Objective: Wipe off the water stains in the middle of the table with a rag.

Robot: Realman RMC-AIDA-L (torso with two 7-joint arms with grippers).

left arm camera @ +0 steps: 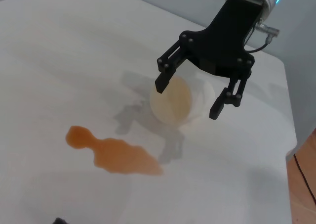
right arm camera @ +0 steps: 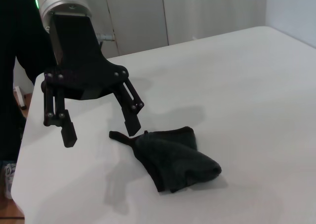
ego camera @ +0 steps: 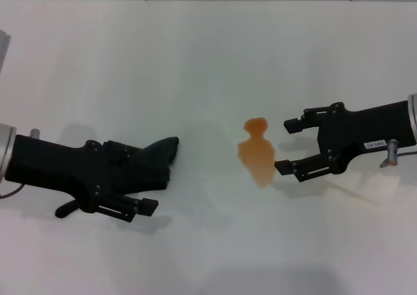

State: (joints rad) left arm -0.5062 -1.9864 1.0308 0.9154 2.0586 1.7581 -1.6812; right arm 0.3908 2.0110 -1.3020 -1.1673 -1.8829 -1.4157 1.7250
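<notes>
On the white counter (ego camera: 195,67) the water stains (ego camera: 257,150) lie roughly at the middle as an orange-amber puddle: a small round blob joined to a larger blob that tapers to a point toward the robot. The left wrist view shows the same puddle (left arm camera: 114,154) flat and thin on the surface. The rag (ego camera: 158,159), a dark charcoal cloth, lies crumpled on the counter to the puddle's left, apart from it with bare white surface between. The left gripper (ego camera: 159,178) hangs just over the rag with its fingers spread; in the right wrist view (right arm camera: 98,130) the two fingertips stand wide apart, one close above the cloth's (right arm camera: 173,157) thin trailing end and the other off to its side, and neither appears to be pinching the fabric, though whether the nearer tip touches it is hard to tell from this angle. The right gripper (ego camera: 285,145) sits just right of the puddle, fingers spread and pointing toward it, holding nothing; one fingertip is near the puddle's round end and the other near its tapering end. In the left wrist view this gripper (left arm camera: 190,100) hovers above the counter, casting a shadow beneath itself.
</notes>
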